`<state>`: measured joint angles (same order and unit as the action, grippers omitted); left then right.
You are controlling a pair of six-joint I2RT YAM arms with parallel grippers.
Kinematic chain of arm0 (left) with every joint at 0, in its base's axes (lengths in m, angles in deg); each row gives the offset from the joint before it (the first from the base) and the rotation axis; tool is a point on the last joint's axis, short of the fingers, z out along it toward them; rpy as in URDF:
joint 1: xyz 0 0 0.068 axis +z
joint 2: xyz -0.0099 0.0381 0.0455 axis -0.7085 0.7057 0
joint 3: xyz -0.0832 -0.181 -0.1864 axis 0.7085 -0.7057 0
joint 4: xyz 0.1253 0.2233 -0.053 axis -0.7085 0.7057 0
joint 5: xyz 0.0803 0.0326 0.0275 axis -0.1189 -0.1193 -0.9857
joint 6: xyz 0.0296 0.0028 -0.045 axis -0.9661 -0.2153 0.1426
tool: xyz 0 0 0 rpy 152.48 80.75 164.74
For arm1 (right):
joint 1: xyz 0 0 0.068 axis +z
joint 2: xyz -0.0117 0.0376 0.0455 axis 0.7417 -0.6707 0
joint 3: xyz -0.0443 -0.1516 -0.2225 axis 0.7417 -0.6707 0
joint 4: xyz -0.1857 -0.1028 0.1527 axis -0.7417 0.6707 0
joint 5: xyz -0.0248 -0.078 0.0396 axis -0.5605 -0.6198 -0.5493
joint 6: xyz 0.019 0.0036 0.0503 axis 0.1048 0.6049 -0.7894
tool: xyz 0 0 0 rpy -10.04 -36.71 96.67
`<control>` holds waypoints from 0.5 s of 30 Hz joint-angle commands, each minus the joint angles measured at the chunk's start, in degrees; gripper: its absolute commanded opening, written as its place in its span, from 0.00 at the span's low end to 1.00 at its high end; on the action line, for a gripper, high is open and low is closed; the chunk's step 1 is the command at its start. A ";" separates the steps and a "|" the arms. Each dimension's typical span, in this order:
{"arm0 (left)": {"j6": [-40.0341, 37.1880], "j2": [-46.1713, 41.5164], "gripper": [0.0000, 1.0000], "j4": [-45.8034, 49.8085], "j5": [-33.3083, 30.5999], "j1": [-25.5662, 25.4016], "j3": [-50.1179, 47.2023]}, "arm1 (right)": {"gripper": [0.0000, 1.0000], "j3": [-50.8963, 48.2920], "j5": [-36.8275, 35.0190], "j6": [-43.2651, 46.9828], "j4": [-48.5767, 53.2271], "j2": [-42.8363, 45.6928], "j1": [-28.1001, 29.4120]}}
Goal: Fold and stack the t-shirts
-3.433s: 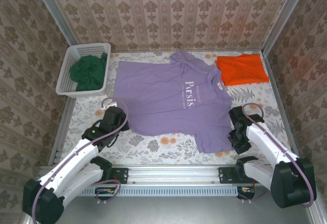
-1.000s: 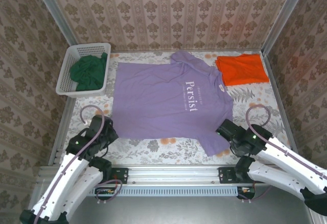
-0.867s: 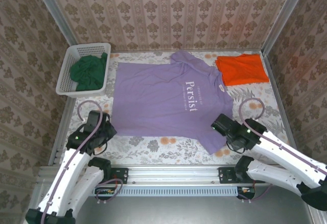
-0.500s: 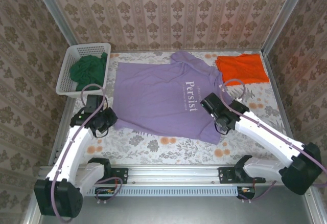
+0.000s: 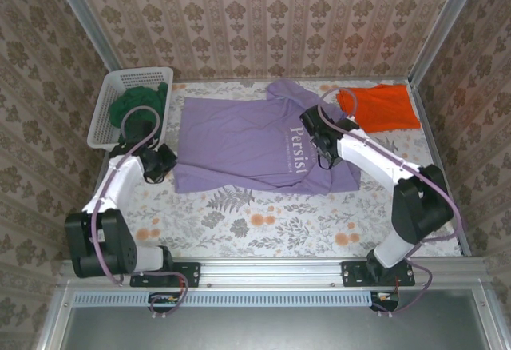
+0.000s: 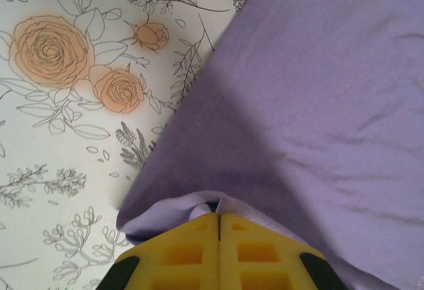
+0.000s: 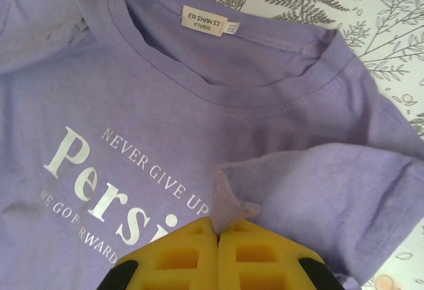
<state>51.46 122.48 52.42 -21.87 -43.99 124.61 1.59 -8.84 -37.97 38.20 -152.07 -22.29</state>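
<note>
While the lilac-purple cloth t-shirt [image 5: 239, 142] lies mid-frame, the left gripper [image 6: 218, 218] is closed on its lower-left corner, the right gripper [image 7: 217, 229] closed on its folded-over flap.

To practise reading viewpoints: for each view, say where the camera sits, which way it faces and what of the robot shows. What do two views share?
Top external: above and behind the robot, looking down at the table; both arms, left end effector and right end effector on the purple t-shirt.
Left wrist: on that wrist, looking down past yellow fingers at the shirt's edge.
Right wrist: likewise, at collar and lettering.
Shared: lettering, in top and right wrist.
</note>
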 commanded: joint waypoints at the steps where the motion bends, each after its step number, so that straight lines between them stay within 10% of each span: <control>1: -0.62 3.56 0.00 -0.21 0.80 0.28 3.55 | 0.00 5.24 0.74 3.10 0.06 -4.97 -1.18; 15: 0.11 17.94 0.11 0.55 -4.25 -2.78 14.45 | 0.00 17.32 2.98 7.70 1.43 -18.21 -5.59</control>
<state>51.39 138.87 51.68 -23.45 -46.06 136.22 16.28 -6.35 -32.40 37.98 -168.42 -27.08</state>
